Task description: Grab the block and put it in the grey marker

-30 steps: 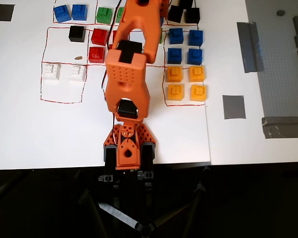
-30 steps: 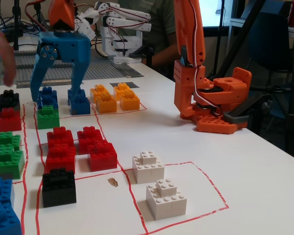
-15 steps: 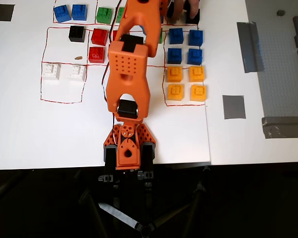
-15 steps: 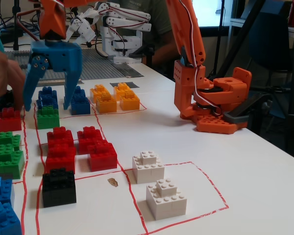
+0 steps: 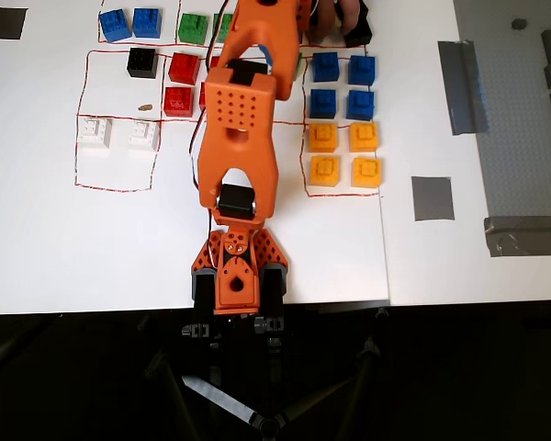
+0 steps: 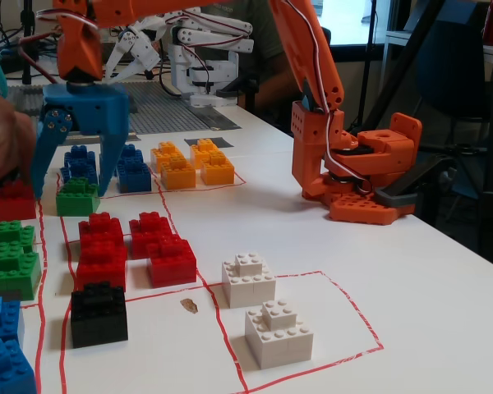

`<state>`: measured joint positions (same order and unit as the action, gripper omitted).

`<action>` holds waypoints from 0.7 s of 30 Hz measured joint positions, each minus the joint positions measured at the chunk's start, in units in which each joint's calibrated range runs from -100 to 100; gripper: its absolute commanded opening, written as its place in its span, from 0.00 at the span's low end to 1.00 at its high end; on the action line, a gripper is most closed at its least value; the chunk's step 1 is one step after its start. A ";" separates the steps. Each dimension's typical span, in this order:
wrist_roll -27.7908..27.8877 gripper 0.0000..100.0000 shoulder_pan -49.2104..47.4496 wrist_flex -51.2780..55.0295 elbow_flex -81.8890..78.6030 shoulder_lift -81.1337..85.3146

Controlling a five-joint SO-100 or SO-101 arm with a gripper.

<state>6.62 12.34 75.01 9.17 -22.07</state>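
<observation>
Overhead view: orange arm (image 5: 239, 119) stretched over the brick grid, hiding its own gripper and most of one green brick; only its edge (image 5: 297, 66) shows beside the right-hand blue bricks (image 5: 343, 84). Grey marker (image 5: 432, 197) sits bare, well right of the orange-yellow bricks (image 5: 344, 153). Fixed view: blue gripper (image 6: 71, 176) spread wide, fingers straddling the block (image 6: 77, 197), tips near the table. A human hand (image 6: 4, 148) at left, by a red brick (image 6: 15, 200).
</observation>
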 measured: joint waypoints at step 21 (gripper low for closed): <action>0.00 0.24 2.03 -1.20 -0.81 -0.26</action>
<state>6.62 14.37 73.81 8.36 -22.33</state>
